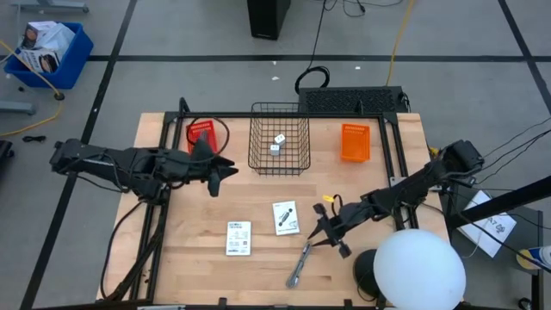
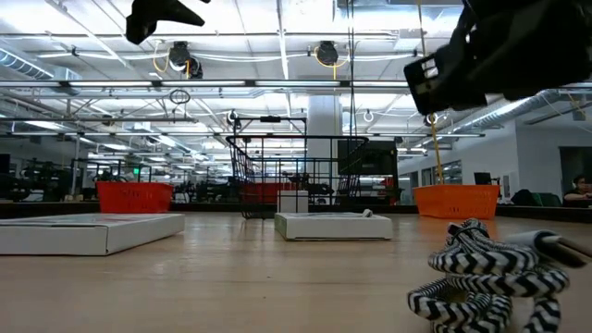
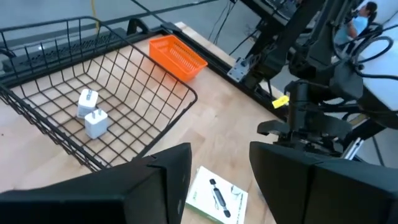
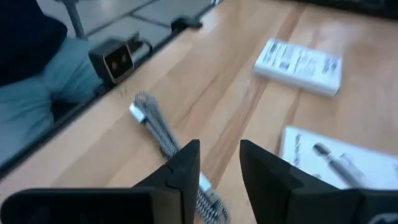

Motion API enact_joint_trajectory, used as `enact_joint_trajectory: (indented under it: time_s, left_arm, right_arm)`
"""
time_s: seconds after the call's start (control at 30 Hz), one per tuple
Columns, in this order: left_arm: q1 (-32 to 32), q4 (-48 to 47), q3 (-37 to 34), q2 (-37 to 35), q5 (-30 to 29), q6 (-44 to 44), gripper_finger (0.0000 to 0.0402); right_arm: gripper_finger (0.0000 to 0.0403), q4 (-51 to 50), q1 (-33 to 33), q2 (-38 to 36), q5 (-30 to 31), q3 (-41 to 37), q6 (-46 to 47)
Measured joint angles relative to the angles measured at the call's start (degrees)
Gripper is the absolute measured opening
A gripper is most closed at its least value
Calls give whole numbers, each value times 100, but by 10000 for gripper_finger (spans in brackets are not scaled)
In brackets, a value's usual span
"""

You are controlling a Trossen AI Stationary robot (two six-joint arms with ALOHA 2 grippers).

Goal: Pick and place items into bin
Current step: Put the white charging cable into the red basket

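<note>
Hovering low over the surface [image 1: 198, 267], the right claw [image 1: 331, 231] had its fingers parted a little and held nothing. A braided cable [image 1: 299, 263] lay on the wood just beside it, slanting off past the fingertips, so a straight descent would likely have pinched one end only and let the rest drag or slip out. One packet [image 1: 285, 217] lay close beside the same claw and could have been nudged by a finger. The second packet [image 1: 238, 238] lay further left. Two white cubes [image 1: 276, 143] sat already in the wire basket [image 1: 279, 162]. The left claw [image 1: 220, 173] hung open and empty near the basket's left wall; swinging across, it might have clipped the rim.
</note>
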Motion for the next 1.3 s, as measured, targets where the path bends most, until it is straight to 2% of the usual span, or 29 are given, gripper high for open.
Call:
enact_joint_trajectory:
  time_s: [0.1,0.2,0.37,0.6,0.77,0.97,1.3]
  left_arm:
    - [-61,8,0,103,-2,-82,170]
    - [-100,23,0,166,0,-107,170]
    - [-145,247,0,299,2,-118,170]
    - [-227,275,-2,384,4,-118,170]
    - [-245,273,-2,385,4,-96,170]
    - [-276,267,-2,383,3,-73,170]
    - [-274,264,-2,383,3,-28,170]
  right_arm:
    - [133,115,51,339,-11,0,64]
    - [173,98,45,567,-125,-2,153]
    - [234,237,45,879,45,4,-145]
    - [250,417,44,1431,191,2,-155]
    - [232,660,45,1693,168,4,-112]
    - [186,864,45,1893,128,8,186]
    - [56,1139,49,1909,-9,4,341]
